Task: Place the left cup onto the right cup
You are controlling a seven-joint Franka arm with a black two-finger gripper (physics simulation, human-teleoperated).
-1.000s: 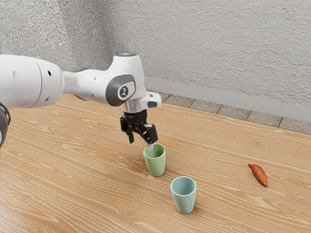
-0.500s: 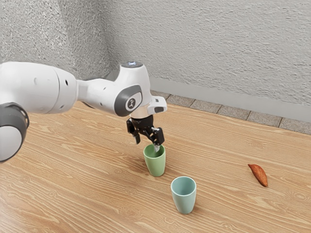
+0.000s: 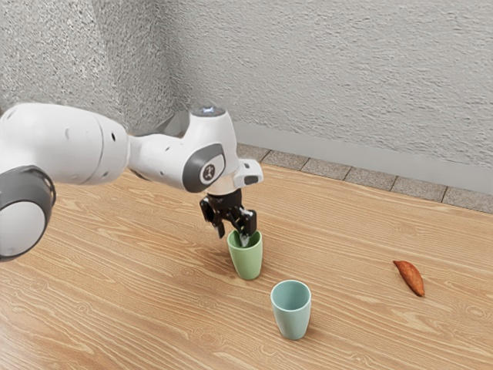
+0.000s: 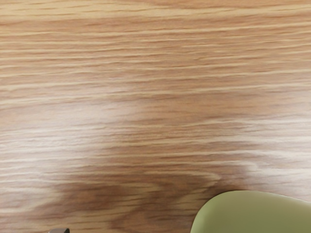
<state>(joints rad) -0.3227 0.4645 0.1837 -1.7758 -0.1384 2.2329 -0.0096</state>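
**Gripper lowered to green cup rim; cup not yet lifted**

Since the frame half a second ago, the gripper (image 3: 235, 234) has dropped a little and now sits at the mouth of the green cup, where before it hung just above the rim. The arm's bulk has also swung further in from the exterior view's left. Neither cup has shifted over the last second.

Nearest the camera, the blue-green cup (image 3: 291, 311) stands upright on the wooden table (image 3: 115, 293), mouth open. It is apart from the arm and touches nothing else.

Just behind it, toward the exterior view's left, the green cup (image 3: 246, 262) stands upright on the table. It is near the blue-green cup, with a clear gap between them. The pincer stands apart at the green cup's rim. One finger dips inside the mouth and the other hangs outside the wall, on the side toward the exterior view's left. No clamping on the wall can be seen. In the wrist view, a rounded part of the green cup (image 4: 252, 213) shows just under the hand, with bare wood grain (image 4: 146, 97) beyond it.

Further toward the exterior view's right, an orange tapered object (image 3: 409, 277) lies flat on the table, well apart from both cups.

At the back, a strip of grey stone tiles (image 3: 370, 177) runs along the table's far edge, below a rough grey wall (image 3: 347, 69).
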